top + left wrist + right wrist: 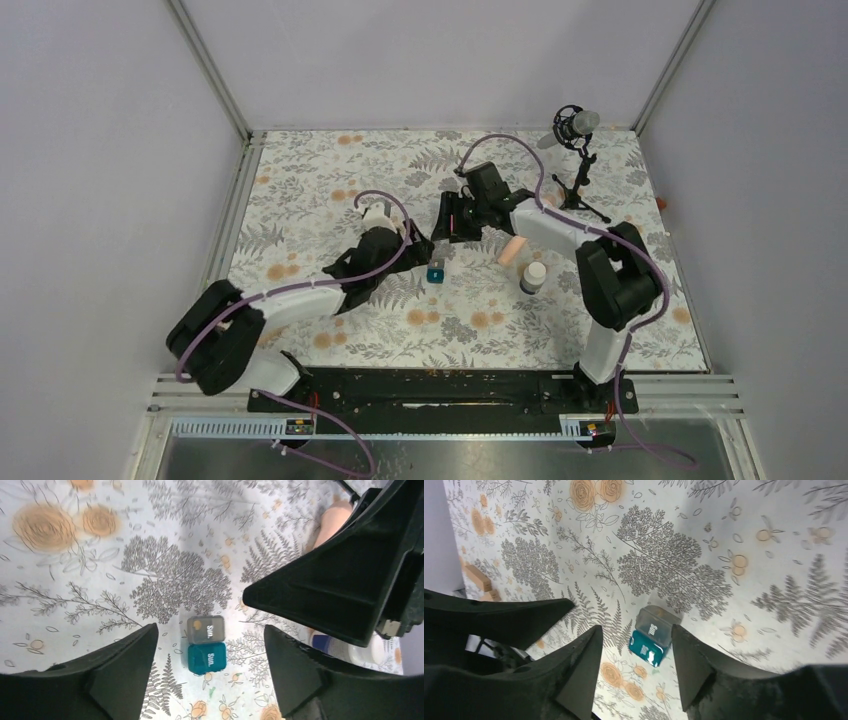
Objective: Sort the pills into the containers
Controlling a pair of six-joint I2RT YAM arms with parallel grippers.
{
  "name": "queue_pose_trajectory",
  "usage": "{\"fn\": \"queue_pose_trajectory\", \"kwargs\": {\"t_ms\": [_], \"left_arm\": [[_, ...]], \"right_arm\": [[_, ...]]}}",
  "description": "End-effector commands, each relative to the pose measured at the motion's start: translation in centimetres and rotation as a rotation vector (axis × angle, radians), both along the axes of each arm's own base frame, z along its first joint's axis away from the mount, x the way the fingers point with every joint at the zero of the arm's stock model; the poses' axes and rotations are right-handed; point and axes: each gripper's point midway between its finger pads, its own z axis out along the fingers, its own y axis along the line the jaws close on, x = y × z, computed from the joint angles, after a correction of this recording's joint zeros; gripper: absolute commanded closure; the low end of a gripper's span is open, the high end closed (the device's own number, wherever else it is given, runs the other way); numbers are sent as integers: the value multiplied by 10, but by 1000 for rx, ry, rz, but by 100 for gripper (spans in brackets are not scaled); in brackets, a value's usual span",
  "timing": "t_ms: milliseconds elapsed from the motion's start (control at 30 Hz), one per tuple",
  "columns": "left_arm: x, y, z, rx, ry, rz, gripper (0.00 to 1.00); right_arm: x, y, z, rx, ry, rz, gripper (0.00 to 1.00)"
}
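The left arm (300,297) reaches from the near-left corner of the table (300,180) toward its middle. There the left gripper (424,247) points more sideways than down with its fingers (125,670) spread wide. The right arm (548,226) rises near the right edge, forearm running leftward, and the right gripper (447,218) hangs just beside the other, fingers (579,675) likewise apart.
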Motion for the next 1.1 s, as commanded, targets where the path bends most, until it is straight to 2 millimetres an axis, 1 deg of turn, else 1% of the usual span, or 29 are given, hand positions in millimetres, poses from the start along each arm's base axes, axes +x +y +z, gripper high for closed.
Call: {"fn": "queue_pose_trajectory", "kwargs": {"t_ms": [0,33,67,100,167,233,300,400,467,533,633,733,833,933,1000,1067], "left_arm": [[7,17,53,80,-129,3,9],[6,21,61,94,-143,2,2],[4,26,71,102,-160,11,1],[1,34,74,132,-154,16,1],[-6,47,90,156,-171,32,1],[-15,61,105,175,-191,50,1],[-23,75,120,194,-217,69,1],[-35,98,136,221,-248,109,1],[-44,112,147,227,-264,134,1],[-52,123,156,223,-277,146,1],[-66,136,169,194,-298,157,1],[-81,149,181,157,-319,169,1],[-96,166,190,135,-333,184,1],[-111,182,200,112,-355,202,1],[-119,192,205,101,-367,216,1],[-125,199,210,92,-378,225,1]], "right_arm": [[4,-26,62,-79,-153,-43,36],[-1,-37,67,-110,-169,-57,34],[-4,-48,76,-135,-200,-79,31],[-9,-61,84,-167,-229,-98,29],[-19,-88,102,-220,-293,-155,24],[-33,-122,124,-291,-337,-238,20],[-49,-158,146,-357,-373,-325,10],[-75,-205,180,-417,-463,-439,2],[-93,-229,202,-421,-533,-509,1],[-113,-251,224,-388,-612,-579,1],[-138,-275,245,-357,-693,-644,1],[-160,-299,258,-366,-745,-696,0],[-181,-324,269,-388,-786,-755,1],[-200,-344,278,-392,-833,-806,1],[-210,-354,283,-392,-860,-831,0],[-216,-364,288,-411,-889,-858,0]]}}
